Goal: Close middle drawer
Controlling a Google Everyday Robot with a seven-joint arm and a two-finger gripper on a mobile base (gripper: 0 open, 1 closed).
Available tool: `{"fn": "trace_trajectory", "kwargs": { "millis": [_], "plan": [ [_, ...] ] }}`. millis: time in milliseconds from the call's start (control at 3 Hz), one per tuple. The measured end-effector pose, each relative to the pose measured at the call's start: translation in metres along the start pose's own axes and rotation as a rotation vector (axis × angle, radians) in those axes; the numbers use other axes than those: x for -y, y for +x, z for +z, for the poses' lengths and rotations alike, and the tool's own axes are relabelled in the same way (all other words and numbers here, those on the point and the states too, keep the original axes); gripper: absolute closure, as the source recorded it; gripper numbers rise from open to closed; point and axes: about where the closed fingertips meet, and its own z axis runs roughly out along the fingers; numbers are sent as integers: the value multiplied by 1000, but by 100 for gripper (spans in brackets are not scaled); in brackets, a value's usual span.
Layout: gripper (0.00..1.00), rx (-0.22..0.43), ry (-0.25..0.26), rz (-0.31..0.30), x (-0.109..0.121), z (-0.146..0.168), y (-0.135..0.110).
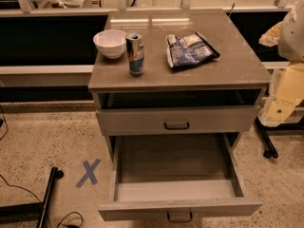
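Gripper: cream-coloured, at far right edge of view, beside the cabinet's right side, roughly level w/ the upper drawer. Can't tell how far open it is or whether it has hold of anything. Not touching the cabinet as far as seen.

Middle drawer: pale grey wood-grain, pulled far out, box interior exposed. Low front panel w/ small black loop handle. Lies below and left of gripper, well apart from it.

Upper drawer: taller front, black handle, far less extended, dark gap above it; left of gripper.

On cabinet top, up and left of gripper: blue snack bag nearest, then blue-silver drink can upright, white bowl farthest, just beside the can.

Floor: blue tape X, far left and below gripper.
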Motion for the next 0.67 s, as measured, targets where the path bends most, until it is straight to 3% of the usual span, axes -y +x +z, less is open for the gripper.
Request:
{"fn": "trace_trajectory", "kwargs": {
  "millis": [333, 667],
  "plan": [
    [0, 1, -7, 4, -1, 5, 1],
    [0, 10, -56, 26, -10, 34, 5]
  ]
}}
